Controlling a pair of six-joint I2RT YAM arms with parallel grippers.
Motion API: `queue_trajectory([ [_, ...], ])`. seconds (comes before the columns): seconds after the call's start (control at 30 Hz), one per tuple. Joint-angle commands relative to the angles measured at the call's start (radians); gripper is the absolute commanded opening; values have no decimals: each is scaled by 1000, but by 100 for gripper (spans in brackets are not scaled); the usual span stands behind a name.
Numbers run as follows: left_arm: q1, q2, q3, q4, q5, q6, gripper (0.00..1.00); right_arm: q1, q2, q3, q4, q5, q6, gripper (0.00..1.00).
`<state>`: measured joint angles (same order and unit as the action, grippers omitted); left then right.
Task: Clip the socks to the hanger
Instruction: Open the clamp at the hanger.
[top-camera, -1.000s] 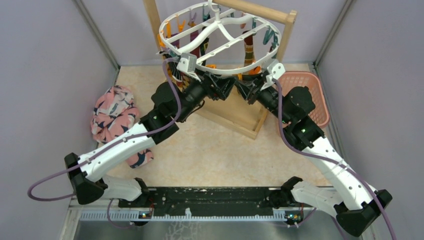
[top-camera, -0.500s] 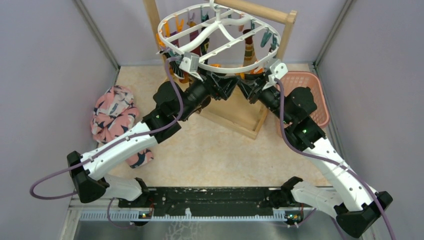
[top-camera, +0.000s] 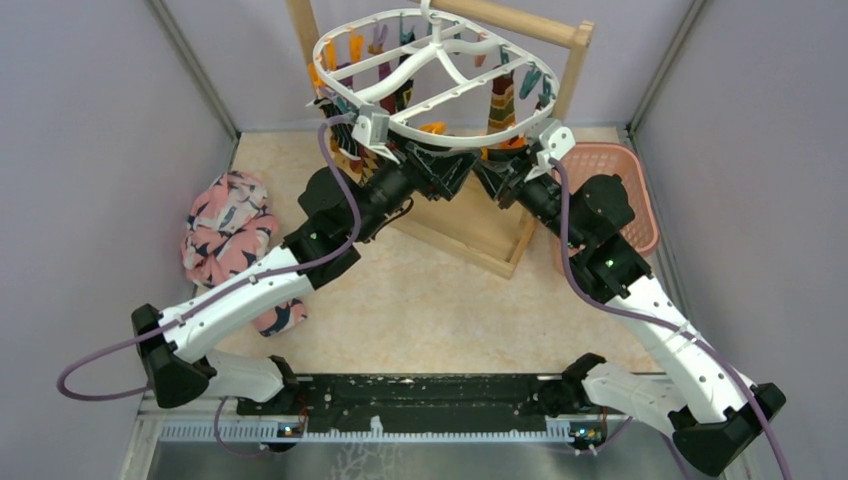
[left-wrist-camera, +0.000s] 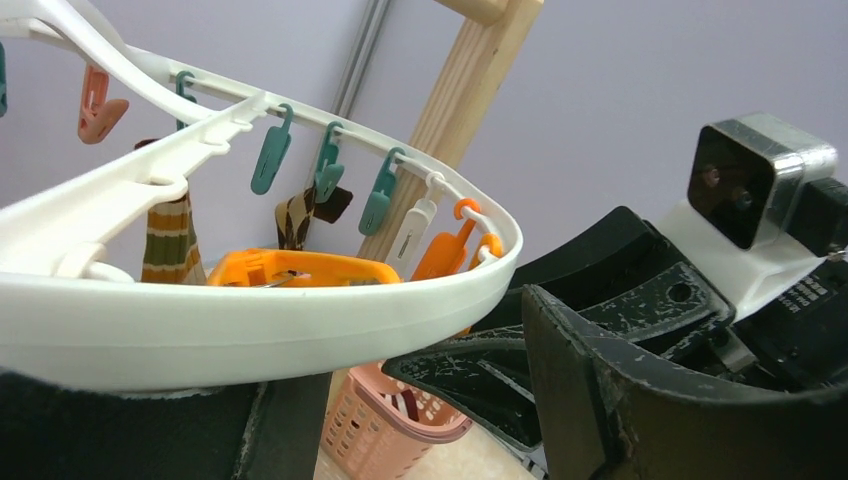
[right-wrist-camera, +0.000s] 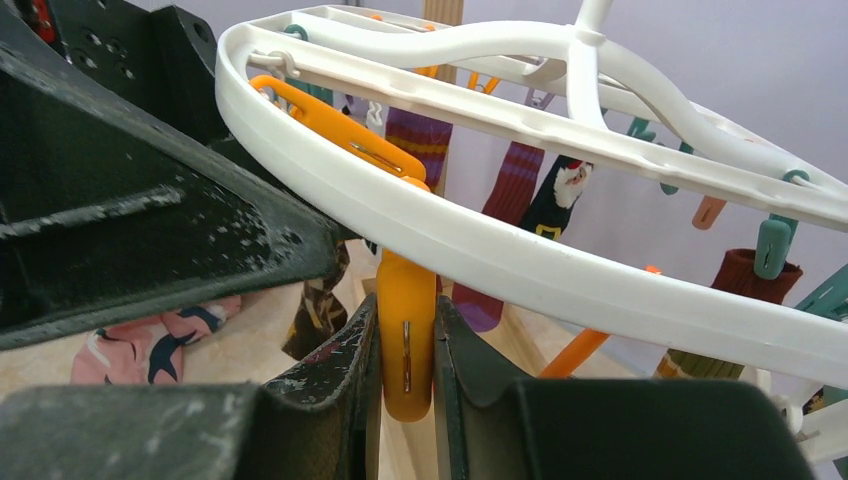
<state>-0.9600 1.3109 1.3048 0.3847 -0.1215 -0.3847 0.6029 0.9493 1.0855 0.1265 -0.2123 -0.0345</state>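
Observation:
The white oval hanger (top-camera: 440, 95) hangs from the wooden rack with several socks clipped under it, among them an orange-striped one (top-camera: 500, 108) and a brown argyle one (top-camera: 350, 155). My right gripper (right-wrist-camera: 405, 350) is shut on an orange clip (right-wrist-camera: 405, 330) that dangles from the hanger's near rim (right-wrist-camera: 480, 250). A maroon-purple sock (right-wrist-camera: 500, 230) and a black sock (right-wrist-camera: 555, 200) hang behind it. My left gripper (left-wrist-camera: 380, 350) is open just beneath the same rim (left-wrist-camera: 250, 320), its fingers wide apart with nothing pinched. Both grippers meet under the rim's near side.
The wooden rack (top-camera: 470, 225) stands on its base behind the grippers. A pink lattice basket (top-camera: 610, 165) with a striped sock (left-wrist-camera: 405, 405) inside sits at the right. The bulky pink bird-print cloth (top-camera: 225, 235) lies at the left. Grey walls close in on three sides.
The hanger has swung a little to the left and away from me. My left gripper has narrowed slightly. The right gripper keeps its hold on the orange clip.

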Motion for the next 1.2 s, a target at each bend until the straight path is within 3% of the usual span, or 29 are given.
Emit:
queue_trajectory([
  [0.0,-2,42,34,48,20,3,72,7,-35,-3,6,-33,-14,0],
  [0.53,-2,118,108,51,67,-1,72,7,-35,-4,-9,-41,-24,0],
  [1.17,-4,150,77,31,81,-36,71,7,-33,6,-10,-49,-25,0],
])
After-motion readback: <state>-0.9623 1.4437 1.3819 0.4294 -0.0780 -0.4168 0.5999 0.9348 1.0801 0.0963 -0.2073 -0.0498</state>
